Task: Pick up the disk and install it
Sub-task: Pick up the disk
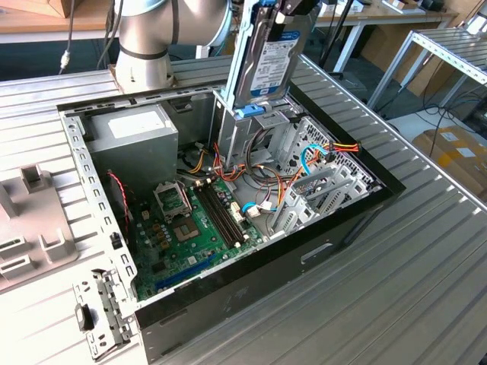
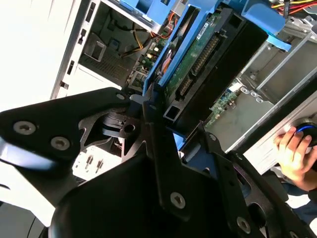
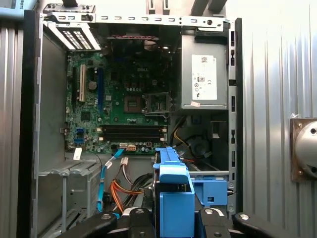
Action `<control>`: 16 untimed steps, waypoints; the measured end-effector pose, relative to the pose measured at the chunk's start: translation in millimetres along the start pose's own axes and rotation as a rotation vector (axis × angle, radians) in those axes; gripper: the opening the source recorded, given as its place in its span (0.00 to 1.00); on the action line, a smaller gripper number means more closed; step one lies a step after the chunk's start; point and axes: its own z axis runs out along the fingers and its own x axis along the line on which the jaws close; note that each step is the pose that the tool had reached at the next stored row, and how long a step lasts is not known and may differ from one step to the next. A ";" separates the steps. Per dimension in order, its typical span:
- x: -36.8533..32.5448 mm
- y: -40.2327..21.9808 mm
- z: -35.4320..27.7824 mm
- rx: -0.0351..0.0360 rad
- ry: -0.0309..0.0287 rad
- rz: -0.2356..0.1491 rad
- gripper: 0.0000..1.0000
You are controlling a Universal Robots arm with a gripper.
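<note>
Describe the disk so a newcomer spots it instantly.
Find the open computer case on the ribbed metal table; at its far end in the exterior view, over the grey drive cage, the claw holds the disk on edge. Unlike the larger grey power supply lying nearby, it is slim, with a white-and-blue label and blue bracket.

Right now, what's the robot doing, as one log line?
gripper: shut on disk | disk: upright over cage | install: not done

Silver, with white-and-blue label and blue side bracket, the disk (image 1: 270,61) hangs on edge over the grey cage (image 1: 232,135)
</note>
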 end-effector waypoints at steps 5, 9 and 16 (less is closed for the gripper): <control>7.3 0.0 0.1 0.0000 -0.0001 0.000 0.36; 13.9 0.0 0.2 0.0000 -0.0001 0.000 0.36; 31.5 -0.1 0.2 0.0000 -0.0002 0.000 0.36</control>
